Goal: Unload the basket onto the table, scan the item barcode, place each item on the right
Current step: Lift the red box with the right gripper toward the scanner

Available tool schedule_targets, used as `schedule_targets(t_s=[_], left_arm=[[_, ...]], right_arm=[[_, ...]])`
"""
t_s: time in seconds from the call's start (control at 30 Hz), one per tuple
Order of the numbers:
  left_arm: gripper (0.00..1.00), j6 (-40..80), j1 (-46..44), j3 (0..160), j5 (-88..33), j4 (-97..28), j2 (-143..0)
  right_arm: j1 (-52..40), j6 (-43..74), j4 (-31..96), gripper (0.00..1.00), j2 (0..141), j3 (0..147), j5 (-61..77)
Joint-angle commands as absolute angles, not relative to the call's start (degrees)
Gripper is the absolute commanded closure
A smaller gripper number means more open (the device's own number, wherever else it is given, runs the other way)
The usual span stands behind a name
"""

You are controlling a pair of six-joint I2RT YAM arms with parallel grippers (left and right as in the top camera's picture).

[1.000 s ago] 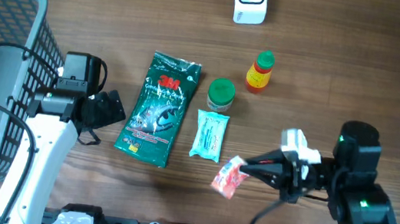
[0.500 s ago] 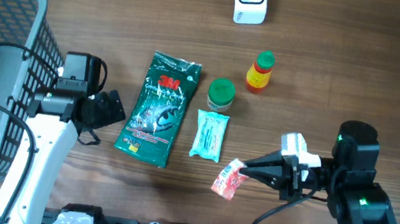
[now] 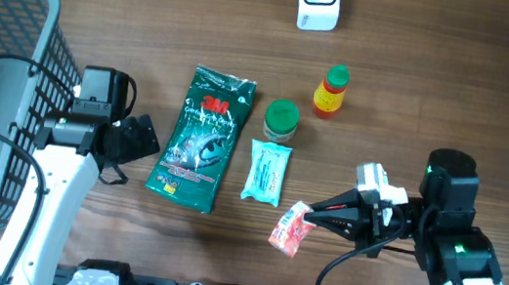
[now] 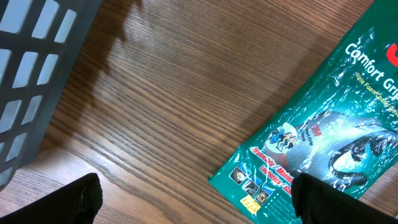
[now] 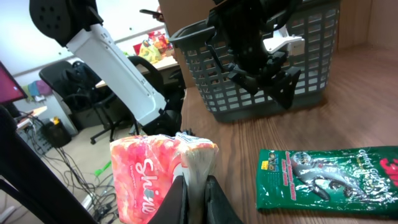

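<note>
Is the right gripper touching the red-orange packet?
Touching. In the right wrist view the right gripper has its jaws pinched on the sealed edge of the red-orange packet.

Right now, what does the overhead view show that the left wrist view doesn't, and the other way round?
Overhead only: the scanner, the green-lidded jar, the small bottle, the pale blue packet, and the right pincer shut on the pink packet. Left wrist only: the small corner print on the green pack, seen close up. Both: the green pack, the grey basket and the wooden table.
</note>
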State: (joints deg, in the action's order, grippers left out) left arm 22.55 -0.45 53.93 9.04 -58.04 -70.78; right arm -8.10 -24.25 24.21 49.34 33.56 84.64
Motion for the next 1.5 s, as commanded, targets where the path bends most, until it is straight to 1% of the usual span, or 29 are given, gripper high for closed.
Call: schedule_targets(t_s=[0.0, 0.27, 0.43, 0.5, 0.67, 0.73, 0.87, 0.97, 1.03, 1.07, 1.13, 1.2, 1.23, 1.37, 1.4, 1.47], left_arm=[[0.00, 21.39, -0.10, 53.45, 8.56, -58.04, -70.08], [0.00, 21.41, -0.10, 53.45, 8.56, -58.04, -70.08], [0.00, 21.39, -0.10, 53.45, 8.56, -58.04, -70.08], [0.00, 21.41, -0.10, 53.45, 8.56, -58.04, -70.08], [0.00, 21.41, -0.10, 53.45, 8.56, -58.04, -70.08], [0.00, 21.39, -0.10, 53.45, 8.56, -58.04, -70.08], [0.00, 21.39, -0.10, 53.45, 8.56, -58.02, -70.08], [0.00, 21.41, -0.10, 53.45, 8.56, -58.04, -70.08], [0.00, 21.39, -0.10, 53.45, 8.56, -58.02, -70.08], [0.00, 21.39, -0.10, 53.45, 8.56, -58.04, -70.08], [0.00, 21.41, -0.10, 53.45, 8.56, -58.04, -70.08], [0.00, 21.39, -0.10, 53.45, 8.56, -58.04, -70.08], [0.00, 21.39, -0.10, 53.45, 8.56, -58.04, -70.08], [0.00, 21.39, -0.10, 53.45, 8.56, -58.04, -70.08], [0.00, 21.39, -0.10, 53.45, 8.56, -58.04, -70.08], [0.00, 21.41, -0.10, 53.45, 8.56, -58.02, -70.08]], right_arm=[[-8.29, -22.31, 24.03, 0.95, 49.56, 33.30, 86.85], [-8.29, -15.38, 23.31, 0.96, 49.56, 33.30, 86.89], [-8.29, -6.31, 16.36, 0.95, 49.56, 33.30, 86.85], [-8.29, -5.56, 13.37, 0.96, 49.56, 33.30, 86.63], [-8.29, -5.43, 12.69, 0.96, 49.56, 33.30, 84.07], [-8.29, -6.81, 12.64, 0.96, 49.56, 33.30, 84.07], [-8.29, -17.52, 12.67, 0.95, 49.56, 33.30, 84.38], [-8.29, -27.24, 12.43, 0.96, 49.67, 33.30, 90.00], [-8.29, -27.62, 11.03, 0.96, 49.67, 33.30, 91.13], [-8.29, -25.17, 10.13, 0.96, 49.69, 33.30, 90.59], [-8.29, -12.64, 7.31, 0.96, 49.78, 33.30, 85.54], [-8.27, 12.43, 1.85, 0.96, 49.93, 33.30, 74.04], [-8.27, 21.47, -0.67, 0.96, 49.93, 33.30, 70.67], [-8.27, 37.85, -12.12, 0.96, 49.93, 33.30, 67.37], [-8.27, 42.41, -13.34, 0.96, 49.93, 33.30, 64.01], [-8.27, 47.97, -13.41, 0.96, 49.93, 33.30, 58.15]])
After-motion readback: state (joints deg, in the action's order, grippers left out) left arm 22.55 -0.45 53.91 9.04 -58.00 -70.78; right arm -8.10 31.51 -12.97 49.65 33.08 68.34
